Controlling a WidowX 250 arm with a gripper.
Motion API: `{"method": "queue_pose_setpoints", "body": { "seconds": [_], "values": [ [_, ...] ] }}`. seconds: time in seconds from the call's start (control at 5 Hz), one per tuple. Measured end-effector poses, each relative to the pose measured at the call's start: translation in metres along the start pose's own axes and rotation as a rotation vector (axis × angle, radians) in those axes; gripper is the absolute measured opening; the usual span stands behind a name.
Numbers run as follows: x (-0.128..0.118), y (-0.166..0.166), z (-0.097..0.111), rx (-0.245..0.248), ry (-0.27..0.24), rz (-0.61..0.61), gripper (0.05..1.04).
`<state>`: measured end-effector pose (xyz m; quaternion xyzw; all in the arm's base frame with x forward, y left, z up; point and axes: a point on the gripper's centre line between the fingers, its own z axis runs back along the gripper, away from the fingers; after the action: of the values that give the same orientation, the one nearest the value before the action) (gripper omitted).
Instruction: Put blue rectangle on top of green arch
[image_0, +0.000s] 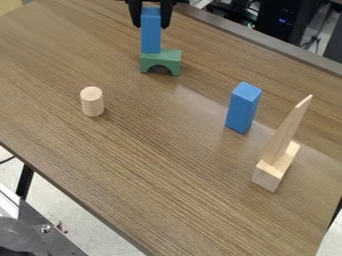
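Note:
At the top edge, my gripper (152, 24) has one finger on each side of a tall blue rectangle (151, 39) and is shut on its upper part. The rectangle is upright, its lower end at the left part of the top of the green arch (172, 58). The arch stands on the table with its opening downward. A second blue rectangle (242, 108) stands upright on the table, right of centre, apart from the gripper.
A pale wooden cylinder (92, 102) stands at the left of the wooden table (153, 165). At the right, a pale block (272, 171) lies with a tall pointed wooden piece (287, 131) upright on it. The table's far edge runs diagonally across the upper right.

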<state>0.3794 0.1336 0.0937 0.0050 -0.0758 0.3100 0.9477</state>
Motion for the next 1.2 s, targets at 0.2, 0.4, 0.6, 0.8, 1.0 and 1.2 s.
{"method": "queue_pose_setpoints", "body": {
  "seconds": [0.2,0.4,0.6,0.8,1.0,1.2],
  "values": [
    [-0.002,-0.0001,0.0012,-0.004,0.001,0.002,0.587],
    [-0.0039,-0.0013,0.0033,-0.016,-0.001,0.003,0.587],
    [-0.0043,-0.0012,0.0055,-0.025,-0.005,-0.004,0.587],
    [-0.0076,0.0009,0.0014,-0.026,0.006,-0.009,0.587],
    [-0.0074,0.0009,0.0016,-0.026,0.003,-0.019,0.587],
    [-0.0096,0.0027,0.0024,-0.019,0.004,-0.024,0.587]
  ]
}}
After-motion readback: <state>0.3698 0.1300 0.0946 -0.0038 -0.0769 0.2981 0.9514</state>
